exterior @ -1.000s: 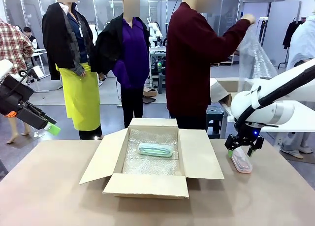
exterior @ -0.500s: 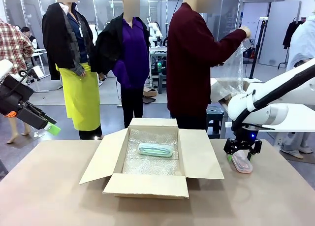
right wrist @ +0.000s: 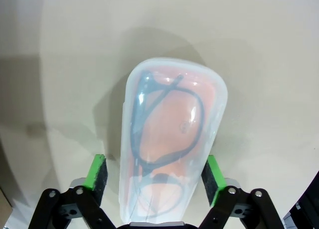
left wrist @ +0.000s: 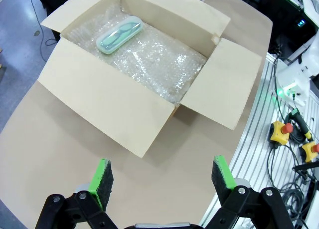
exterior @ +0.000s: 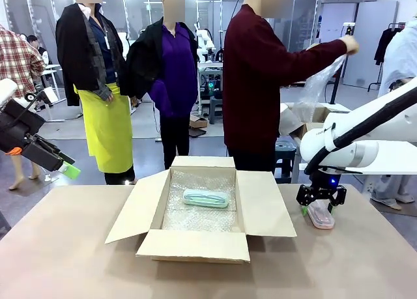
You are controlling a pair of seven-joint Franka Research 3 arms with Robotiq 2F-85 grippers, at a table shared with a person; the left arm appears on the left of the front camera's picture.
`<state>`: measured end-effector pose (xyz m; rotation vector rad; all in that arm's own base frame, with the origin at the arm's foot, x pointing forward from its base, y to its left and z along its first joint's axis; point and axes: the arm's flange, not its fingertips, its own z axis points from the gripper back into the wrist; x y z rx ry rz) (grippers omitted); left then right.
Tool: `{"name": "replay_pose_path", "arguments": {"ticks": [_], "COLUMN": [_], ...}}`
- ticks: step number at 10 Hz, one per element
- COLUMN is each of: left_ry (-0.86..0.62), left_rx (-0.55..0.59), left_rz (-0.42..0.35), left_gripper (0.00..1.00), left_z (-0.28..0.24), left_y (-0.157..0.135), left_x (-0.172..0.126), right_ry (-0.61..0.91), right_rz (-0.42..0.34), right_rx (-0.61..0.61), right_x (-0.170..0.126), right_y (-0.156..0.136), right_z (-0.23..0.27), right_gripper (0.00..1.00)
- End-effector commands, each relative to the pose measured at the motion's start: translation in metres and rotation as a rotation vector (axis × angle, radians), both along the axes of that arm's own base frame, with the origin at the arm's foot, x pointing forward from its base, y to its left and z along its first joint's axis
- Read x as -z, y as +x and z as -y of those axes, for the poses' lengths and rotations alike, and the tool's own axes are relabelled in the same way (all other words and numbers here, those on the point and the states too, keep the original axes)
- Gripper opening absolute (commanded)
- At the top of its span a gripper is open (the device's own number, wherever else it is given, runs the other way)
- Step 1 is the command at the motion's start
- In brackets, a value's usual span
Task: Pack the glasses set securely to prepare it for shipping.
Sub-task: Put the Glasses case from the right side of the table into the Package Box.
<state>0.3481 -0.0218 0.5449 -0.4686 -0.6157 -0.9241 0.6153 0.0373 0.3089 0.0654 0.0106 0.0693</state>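
Pink case [right wrist: 169,139] lies right of box [exterior: 195,243], under right gripper [right wrist: 155,172], long axis crosswise to its closing line. Jaws straddle it, apart, not clamped. Left gripper [left wrist: 162,175] spread wide, left of box.

White right arm [exterior: 352,149], black cable [exterior: 365,126]; black right gripper [exterior: 319,209], green pads [right wrist: 96,171].

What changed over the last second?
The right gripper dropped lower over the pink case, jaws straddling it with a gap on one side. The person's hand swung the bubble wrap sheet farther right. Unchanged: left gripper open at the left, mint case in the box.
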Motion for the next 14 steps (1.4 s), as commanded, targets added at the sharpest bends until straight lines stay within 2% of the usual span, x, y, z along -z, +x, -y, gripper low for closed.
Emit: {"name": "replay_pose_path", "arguments": {"ticks": [1,2,3,4,6,7,8,11,14], "left_ry": [-0.022,-0.022,-0.022,-0.022,-0.022,-0.022,-0.022,-0.022,-0.022], "left_rx": [0.024,0.024,0.024,0.024,0.024,0.024,0.024,0.024,0.024], "left_rz": [0.005,0.005,0.005,0.005,0.005,0.005,0.005,0.005,0.005], "left_gripper": [1.0,1.0,1.0,1.0,1.0,1.0,1.0,1.0,1.0], "left_z": [-0.002,-0.002,-0.002,-0.002,-0.002,-0.002,-0.002,-0.002,-0.002], "left_y": [-0.001,-0.001,-0.001,-0.001,-0.001,-0.001,-0.001,-0.001,-0.001], "left_x": [0.0,0.0,0.0,0.0,0.0,0.0,0.0,0.0,0.0], "right_ry": [-0.037,-0.032,-0.032,-0.03,-0.038,-0.08,-0.053,-0.016,-0.005], "right_rz": [0.035,0.034,0.032,0.031,0.043,0.065,0.063,0.129,0.134], "right_rx": [0.038,0.038,0.042,0.043,0.05,0.066,0.073,0.074,0.047], "right_x": [0.0,-0.001,-0.001,-0.002,-0.006,-0.015,-0.028,-0.073,-0.104], "right_y": [0.003,0.002,0.001,0.0,-0.002,-0.006,-0.013,-0.038,-0.059], "right_z": [-0.005,-0.005,-0.004,-0.004,-0.005,-0.005,-0.007,0.0,-0.007], "right_gripper": [0.72,0.35,0.12,0.0,0.0,0.06,0.06,0.06,0.06]}}
